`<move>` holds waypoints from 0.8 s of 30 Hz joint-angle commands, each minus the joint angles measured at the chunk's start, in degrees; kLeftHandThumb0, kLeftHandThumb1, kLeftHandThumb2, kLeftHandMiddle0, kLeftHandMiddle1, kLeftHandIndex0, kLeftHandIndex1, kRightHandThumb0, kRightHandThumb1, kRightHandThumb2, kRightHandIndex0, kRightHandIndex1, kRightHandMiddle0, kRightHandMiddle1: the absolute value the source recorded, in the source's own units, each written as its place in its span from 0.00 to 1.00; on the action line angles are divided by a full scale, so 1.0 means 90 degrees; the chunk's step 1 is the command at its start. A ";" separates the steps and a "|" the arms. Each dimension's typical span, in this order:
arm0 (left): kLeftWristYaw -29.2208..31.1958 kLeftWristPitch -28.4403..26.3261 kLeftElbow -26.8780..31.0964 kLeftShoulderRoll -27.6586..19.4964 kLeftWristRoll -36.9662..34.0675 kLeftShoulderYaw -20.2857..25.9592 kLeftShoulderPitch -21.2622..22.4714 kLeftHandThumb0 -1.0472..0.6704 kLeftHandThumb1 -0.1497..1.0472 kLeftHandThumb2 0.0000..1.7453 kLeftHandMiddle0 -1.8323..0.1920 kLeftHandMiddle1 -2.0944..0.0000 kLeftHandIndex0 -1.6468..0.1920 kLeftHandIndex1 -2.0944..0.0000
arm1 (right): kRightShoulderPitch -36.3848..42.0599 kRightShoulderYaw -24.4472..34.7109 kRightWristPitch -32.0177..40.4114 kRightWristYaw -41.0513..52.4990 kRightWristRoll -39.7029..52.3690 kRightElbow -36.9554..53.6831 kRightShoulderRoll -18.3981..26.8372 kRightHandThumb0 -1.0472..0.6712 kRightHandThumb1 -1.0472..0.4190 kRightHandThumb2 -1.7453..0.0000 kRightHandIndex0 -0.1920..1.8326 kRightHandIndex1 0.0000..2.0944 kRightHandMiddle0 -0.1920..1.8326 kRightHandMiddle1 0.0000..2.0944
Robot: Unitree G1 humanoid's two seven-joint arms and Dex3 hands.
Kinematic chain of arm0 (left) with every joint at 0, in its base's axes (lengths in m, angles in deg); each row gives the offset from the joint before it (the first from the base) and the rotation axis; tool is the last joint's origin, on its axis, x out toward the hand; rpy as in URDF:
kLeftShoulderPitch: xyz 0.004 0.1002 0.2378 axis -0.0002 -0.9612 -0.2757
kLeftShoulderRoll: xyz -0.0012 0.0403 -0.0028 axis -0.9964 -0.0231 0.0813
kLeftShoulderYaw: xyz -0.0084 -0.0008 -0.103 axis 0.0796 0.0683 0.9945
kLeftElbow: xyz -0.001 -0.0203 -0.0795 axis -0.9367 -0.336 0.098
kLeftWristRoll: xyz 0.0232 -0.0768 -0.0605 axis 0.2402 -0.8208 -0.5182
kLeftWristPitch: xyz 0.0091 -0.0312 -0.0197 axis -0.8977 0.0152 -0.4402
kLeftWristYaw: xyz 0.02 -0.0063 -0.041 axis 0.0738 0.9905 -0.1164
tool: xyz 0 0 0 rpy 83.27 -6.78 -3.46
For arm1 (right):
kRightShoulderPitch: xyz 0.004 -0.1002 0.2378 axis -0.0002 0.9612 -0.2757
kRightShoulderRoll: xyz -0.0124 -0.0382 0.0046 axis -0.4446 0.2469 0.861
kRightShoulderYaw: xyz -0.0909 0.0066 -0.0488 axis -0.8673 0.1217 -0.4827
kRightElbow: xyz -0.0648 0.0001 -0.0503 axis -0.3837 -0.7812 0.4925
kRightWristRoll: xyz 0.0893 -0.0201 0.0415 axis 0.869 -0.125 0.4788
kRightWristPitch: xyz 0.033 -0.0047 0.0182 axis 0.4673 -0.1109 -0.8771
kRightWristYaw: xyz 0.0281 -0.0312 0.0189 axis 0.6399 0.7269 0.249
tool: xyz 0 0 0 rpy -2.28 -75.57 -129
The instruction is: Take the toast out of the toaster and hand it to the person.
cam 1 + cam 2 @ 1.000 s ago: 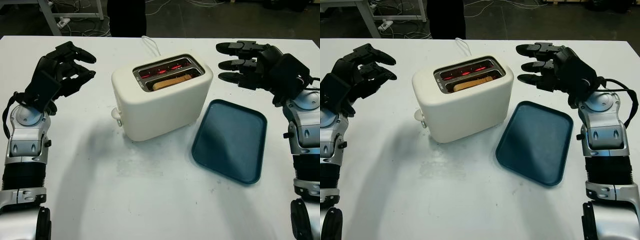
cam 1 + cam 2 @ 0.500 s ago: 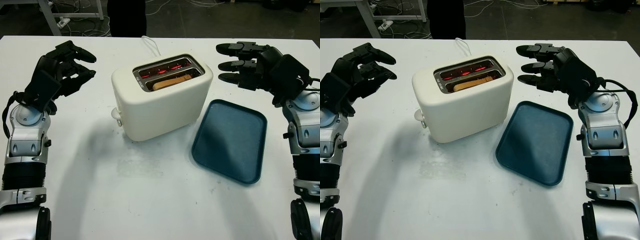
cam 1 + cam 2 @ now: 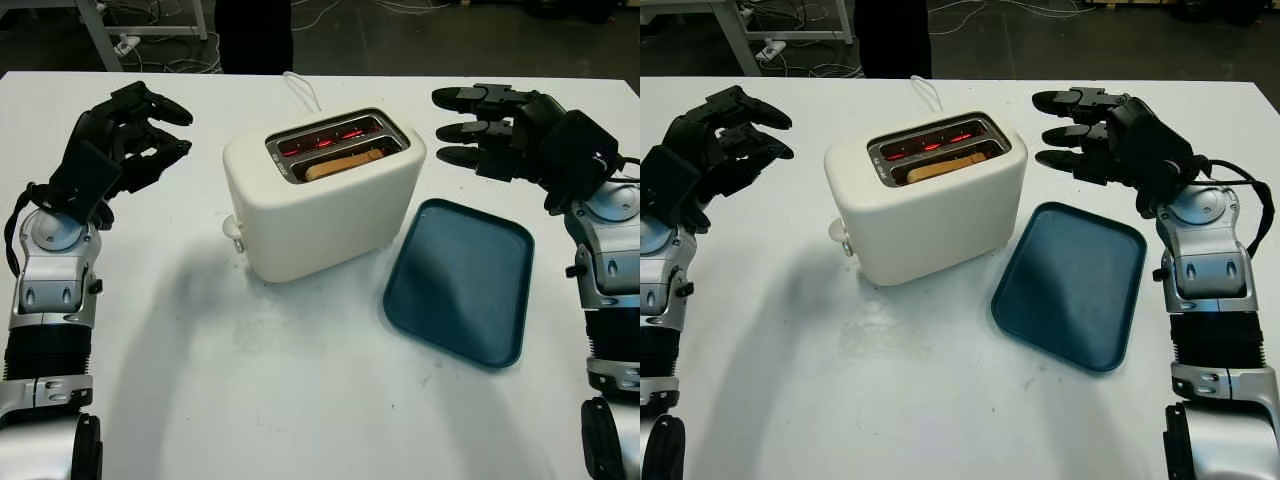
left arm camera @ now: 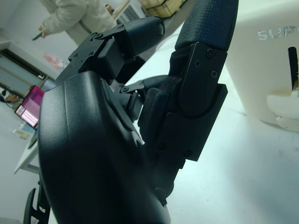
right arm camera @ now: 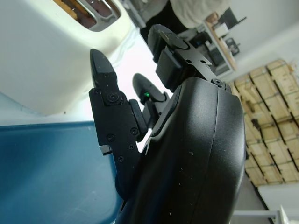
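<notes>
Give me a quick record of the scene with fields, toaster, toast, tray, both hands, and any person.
toaster: cream toaster at table centre, elements glowing red
toast: one slice in the near slot, top edge showing, not yet taken
tray: dark blue tray, to the right of the toaster, nothing on it
left hand: left hand raised left of the toaster, fingers curled, holding nothing
right hand: right hand right of the toaster, above the tray's far end, open
person: person standing beyond the table's far edge
</notes>
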 commanded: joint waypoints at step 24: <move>0.0018 0.0019 -0.0005 0.0003 -0.0054 0.0034 -0.0009 0.00 0.89 0.06 0.66 0.39 0.63 0.43 | -0.0070 -0.0003 -0.0242 -0.0016 -0.0025 -0.0047 0.0021 0.44 0.12 1.00 0.34 0.24 0.40 0.01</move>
